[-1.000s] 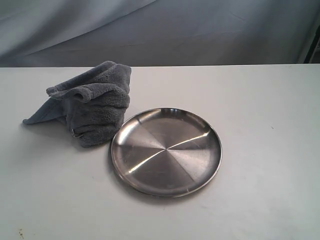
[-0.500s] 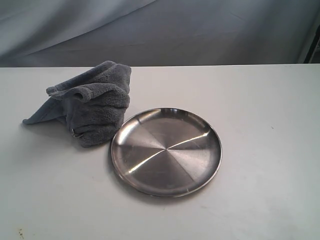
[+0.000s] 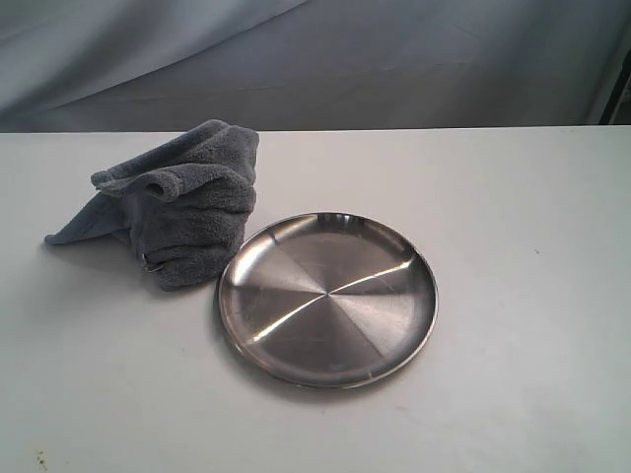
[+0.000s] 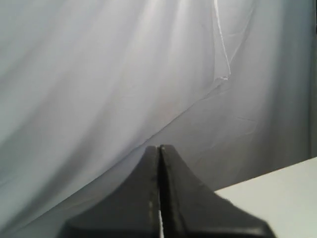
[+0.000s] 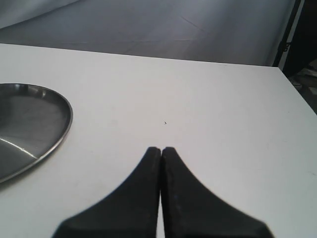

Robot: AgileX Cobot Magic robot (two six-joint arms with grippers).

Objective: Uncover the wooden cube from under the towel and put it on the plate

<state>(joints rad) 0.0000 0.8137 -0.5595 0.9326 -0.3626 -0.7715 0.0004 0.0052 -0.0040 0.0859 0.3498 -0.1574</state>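
A fluffy dark grey-blue towel (image 3: pixel 182 212) lies bunched in a heap on the white table, just left of the plate. The wooden cube is hidden; no part of it shows. The round steel plate (image 3: pixel 327 298) sits mid-table with nothing on it, and its rim (image 5: pixel 29 131) also shows in the right wrist view. My left gripper (image 4: pixel 159 148) is shut with nothing in it and faces the grey backdrop. My right gripper (image 5: pixel 161 149) is shut and empty above bare table, to the right of the plate. Neither gripper appears in the exterior view.
A grey cloth backdrop (image 3: pixel 315 59) hangs behind the table's far edge. The white table (image 3: pixel 523 246) runs wide to the right of the plate, and its right edge (image 5: pixel 297 94) shows in the right wrist view.
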